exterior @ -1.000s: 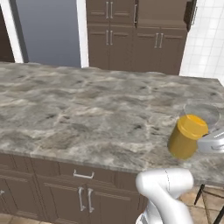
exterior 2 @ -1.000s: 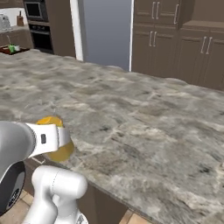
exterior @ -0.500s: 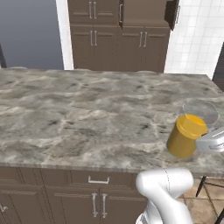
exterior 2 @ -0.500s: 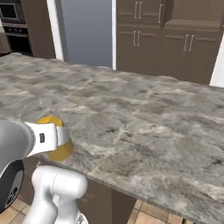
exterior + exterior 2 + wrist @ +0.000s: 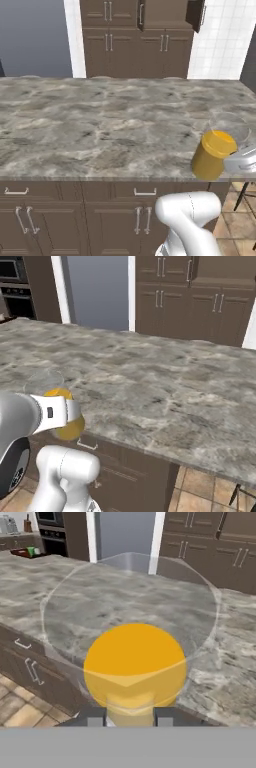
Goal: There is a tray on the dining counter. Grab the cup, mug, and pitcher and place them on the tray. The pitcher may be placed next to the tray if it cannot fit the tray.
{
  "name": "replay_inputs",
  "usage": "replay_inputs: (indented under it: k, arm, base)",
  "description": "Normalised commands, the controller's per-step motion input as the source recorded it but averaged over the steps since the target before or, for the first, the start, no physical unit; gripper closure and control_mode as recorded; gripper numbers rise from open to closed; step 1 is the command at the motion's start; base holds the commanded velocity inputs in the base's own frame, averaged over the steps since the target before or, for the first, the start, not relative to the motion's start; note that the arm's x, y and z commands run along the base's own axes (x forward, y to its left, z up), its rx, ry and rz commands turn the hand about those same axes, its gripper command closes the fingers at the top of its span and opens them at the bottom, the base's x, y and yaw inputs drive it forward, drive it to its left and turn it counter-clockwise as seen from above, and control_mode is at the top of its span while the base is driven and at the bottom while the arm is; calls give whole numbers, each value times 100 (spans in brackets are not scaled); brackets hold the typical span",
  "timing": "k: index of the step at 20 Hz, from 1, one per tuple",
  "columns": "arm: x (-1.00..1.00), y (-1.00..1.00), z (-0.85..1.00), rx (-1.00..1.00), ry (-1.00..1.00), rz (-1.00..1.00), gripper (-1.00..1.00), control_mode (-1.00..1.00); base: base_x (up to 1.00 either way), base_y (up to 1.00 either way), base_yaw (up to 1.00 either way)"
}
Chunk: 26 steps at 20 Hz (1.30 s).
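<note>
The pitcher [image 5: 212, 156], yellow-orange below with a clear glass top, hangs tilted over the near edge of the dining counter [image 5: 100, 125]. My gripper [image 5: 131, 718] is shut on it, one dark fingertip on each side of its handle. From the right base view the white hand holds the pitcher [image 5: 70, 426] just off the counter's [image 5: 150, 381] front edge. Far off at the counter's end sits a dark red tray [image 5: 19, 553] with a small green cup [image 5: 31, 550] on or by it; it is too small to tell which. The mug is out of view.
Dark brown tall cabinets [image 5: 137, 40] stand behind the counter, with a grey fridge front [image 5: 35, 37] to their left. Wall ovens [image 5: 15, 286] are at the far left. Cabinet doors and drawers [image 5: 75, 215] run below the counter's near edge, above a tiled floor [image 5: 210, 486].
The whole scene has shifted in both base views, so the base has moved. The pitcher stays in the same grip and at the same spot in the pictures.
</note>
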Motion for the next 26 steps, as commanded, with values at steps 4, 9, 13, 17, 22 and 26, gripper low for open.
replay_inputs:
  k: [4, 9, 13, 17, 22, 26]
  arm:
    - [0, 0, 0, 0, 0, 0, 100, 100]
    - [0, 0, 0, 0, 0, 0, 100, 100]
    - [0, 0, 0, 0, 0, 0, 100, 100]
    - [0, 0, 0, 0, 0, 0, 100, 100]
    - [0, 0, 0, 0, 0, 0, 100, 100]
    - [0, 0, 0, 0, 0, 0, 100, 100]
  base:
    - [-89, 100, -9]
    - [-13, 100, -15]
    - [17, 100, -15]
    - [31, 100, -13]
    - [28, 100, -7]
    - [24, 100, 0]
